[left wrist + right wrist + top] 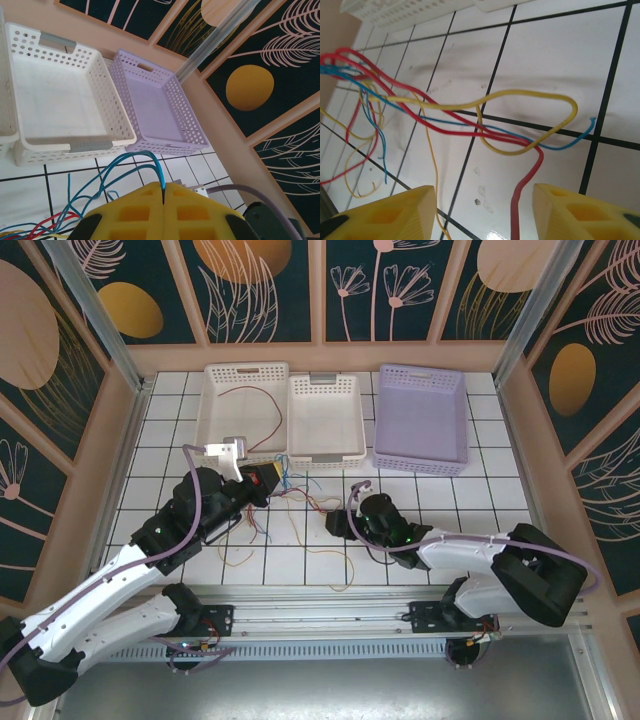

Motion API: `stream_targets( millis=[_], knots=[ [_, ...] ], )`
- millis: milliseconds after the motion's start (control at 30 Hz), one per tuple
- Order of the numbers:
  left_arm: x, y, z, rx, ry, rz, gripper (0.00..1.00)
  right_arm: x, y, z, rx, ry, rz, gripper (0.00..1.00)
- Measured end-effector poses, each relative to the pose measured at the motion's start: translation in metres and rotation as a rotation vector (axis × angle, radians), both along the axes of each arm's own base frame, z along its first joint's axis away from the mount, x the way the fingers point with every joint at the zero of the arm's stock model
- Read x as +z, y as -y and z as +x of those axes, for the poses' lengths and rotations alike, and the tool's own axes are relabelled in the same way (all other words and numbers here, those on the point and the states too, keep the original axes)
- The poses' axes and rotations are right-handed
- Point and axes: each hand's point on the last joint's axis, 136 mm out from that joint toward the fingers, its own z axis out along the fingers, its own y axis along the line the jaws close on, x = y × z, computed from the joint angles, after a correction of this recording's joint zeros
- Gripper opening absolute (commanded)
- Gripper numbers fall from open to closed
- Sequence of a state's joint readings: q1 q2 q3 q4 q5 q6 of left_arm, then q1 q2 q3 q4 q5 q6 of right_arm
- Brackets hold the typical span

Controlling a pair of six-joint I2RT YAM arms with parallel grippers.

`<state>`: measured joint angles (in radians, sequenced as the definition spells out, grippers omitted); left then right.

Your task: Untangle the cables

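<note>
Table (480, 510): white tiles with dark grout, boxed in by peach-framed walls on three sides; the metal rail carrying the arm bases runs along the near edge.
Open room: bare tiles lie on the right side in front of the lavender basket and at the far left beside the wall; the middle strip is crowded.
Left arm (150, 540): reaches diagonally from the near left corner toward the centre, wrist raised, ending just in front of the gap between the two white baskets.
Right arm (480, 550): lies low across the near right tiles, forearm pointing left, wrist close to the table.
Baskets: left white basket (215, 410), middle white basket (325, 455) and lavender basket (420, 465) stand in a row along the far wall, sides near or touching.
Cables (290, 505): a loose tangle of red, blue and yellow strands on the central tiles between the two grippers; one red strand lies inside the left white basket.
Left gripper (163, 192): yellow fingers pressed together, pinching a blue cable (150, 160) that arches up out of the seam and drops toward the tangle.
Right gripper (482, 200): jaws parted, hovering close over the tiles.
Red cable (525, 175): runs up through the gap between the right fingers; contact with either cannot be told.
Yellow cable (520, 95): loops over the red one just beyond the fingers.
</note>
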<state>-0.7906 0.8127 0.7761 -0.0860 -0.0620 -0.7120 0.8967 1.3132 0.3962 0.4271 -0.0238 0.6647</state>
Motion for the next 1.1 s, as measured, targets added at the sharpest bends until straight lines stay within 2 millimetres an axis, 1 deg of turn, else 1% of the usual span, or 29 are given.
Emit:
stream_targets(
  millis=[100, 233, 300, 500, 633, 733, 800, 967, 1100],
  knots=[
    [0.000, 0.000, 0.000, -0.002, 0.001, -0.001, 0.00, -0.005, 0.000, 0.000, -0.003, -0.014, -0.006, 0.41],
    [0.000, 0.000, 0.000, -0.002, 0.001, -0.002, 0.00, -0.008, 0.000, 0.000, -0.007, -0.022, -0.013, 0.42],
    [0.000, 0.000, 0.000, -0.002, 0.002, -0.002, 0.00, -0.007, 0.000, 0.002, -0.012, -0.018, -0.014, 0.44],
    [-0.001, 0.001, 0.000, -0.006, 0.002, -0.004, 0.00, 0.002, 0.002, 0.013, -0.061, 0.023, -0.022, 0.42],
    [-0.001, 0.002, -0.001, -0.010, 0.003, -0.005, 0.00, 0.007, 0.003, 0.019, -0.081, 0.044, -0.035, 0.36],
    [-0.001, 0.001, -0.001, -0.010, 0.004, -0.006, 0.00, 0.010, 0.002, 0.022, -0.091, 0.053, -0.036, 0.29],
    [0.000, 0.001, -0.002, -0.010, 0.006, -0.009, 0.00, 0.011, 0.003, 0.023, -0.098, 0.054, -0.038, 0.24],
    [0.002, 0.000, -0.003, -0.013, 0.010, -0.014, 0.00, 0.010, 0.005, 0.025, -0.115, 0.060, -0.045, 0.17],
    [0.002, 0.000, -0.003, -0.013, 0.011, -0.015, 0.00, 0.008, 0.009, 0.026, -0.129, 0.059, -0.062, 0.03]
  ],
)
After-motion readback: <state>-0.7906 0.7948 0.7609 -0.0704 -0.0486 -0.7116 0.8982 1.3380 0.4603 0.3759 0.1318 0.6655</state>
